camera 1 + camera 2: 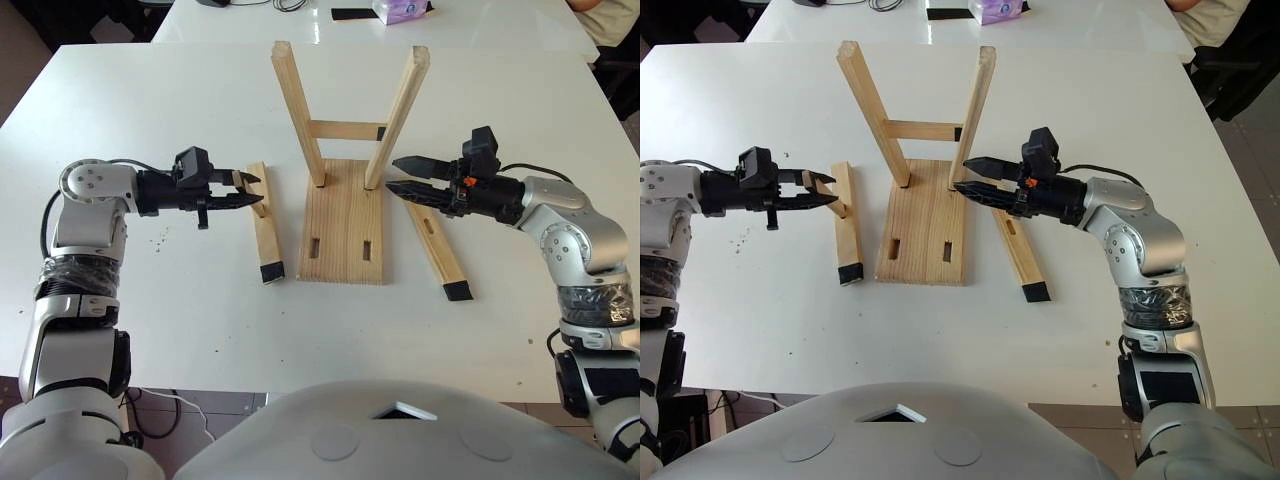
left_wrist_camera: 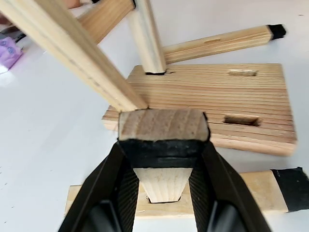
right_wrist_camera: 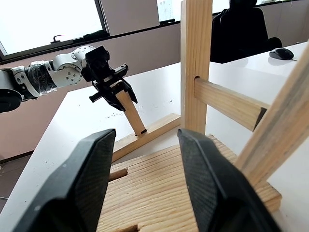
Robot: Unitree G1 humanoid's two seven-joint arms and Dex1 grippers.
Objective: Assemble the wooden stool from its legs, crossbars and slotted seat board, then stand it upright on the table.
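White table (image 1: 150,320) is occupied by the seat board (image 1: 342,240), with two legs slotted in. If the crossbar (image 2: 163,124) clamped in the left gripper (image 1: 255,190) is levered sideways, it could be unseated from its loose leg (image 1: 266,240). The right gripper (image 1: 395,174) is held apart and empty beside the right upright (image 1: 398,110), above the other loose leg (image 1: 440,255).

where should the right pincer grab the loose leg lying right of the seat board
Probably mid-length on the loose leg, from above, pinching across its narrow width: it lies flat with both long sides free, while its far end crowds the seat board under the open right pincer.
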